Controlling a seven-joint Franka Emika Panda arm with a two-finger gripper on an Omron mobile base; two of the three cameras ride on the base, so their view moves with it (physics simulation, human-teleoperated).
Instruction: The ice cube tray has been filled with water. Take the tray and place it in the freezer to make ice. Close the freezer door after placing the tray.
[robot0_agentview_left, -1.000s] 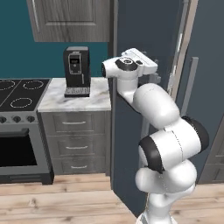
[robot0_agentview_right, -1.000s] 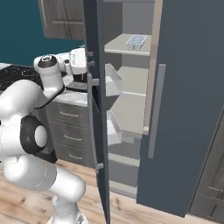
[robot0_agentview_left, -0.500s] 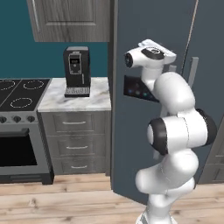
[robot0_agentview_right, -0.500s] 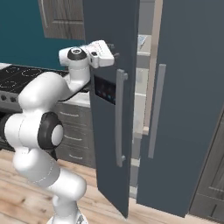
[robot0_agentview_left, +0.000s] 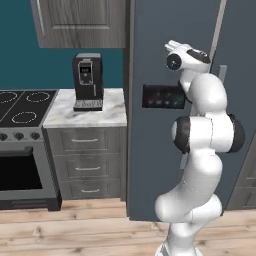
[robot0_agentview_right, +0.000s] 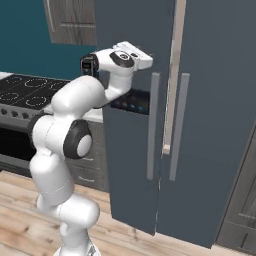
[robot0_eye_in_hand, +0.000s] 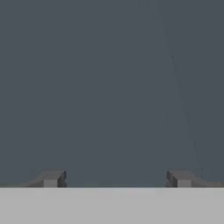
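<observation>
The slate-blue freezer door (robot0_agentview_right: 131, 150) stands almost shut, leaving a thin pale gap (robot0_agentview_right: 173, 75) beside its long grey handle (robot0_agentview_right: 152, 125). Its dark dispenser panel (robot0_agentview_left: 162, 96) shows small blue lights. My white hand (robot0_agentview_left: 186, 56) is raised against the upper part of the door, above the panel. In the hand view my gripper (robot0_eye_in_hand: 116, 178) is open, its two dark fingertips (robot0_eye_in_hand: 51, 178) wide apart, with only the flat blue door face (robot0_eye_in_hand: 109, 87) close in front. The ice cube tray and its water are hidden behind the door.
A black coffee machine (robot0_agentview_left: 87, 80) stands on the marble counter (robot0_agentview_left: 105, 112) left of the freezer, above grey drawers (robot0_agentview_left: 87, 145). A stove (robot0_agentview_left: 22, 107) is further left. Dark wood cabinets (robot0_agentview_left: 80, 22) hang above. The freezer's right door (robot0_agentview_right: 215, 125) is shut.
The freezer door has swung from wide open to nearly shut, and my hand has followed it to the right. The inner shelves and the tray seen earlier are now covered.
</observation>
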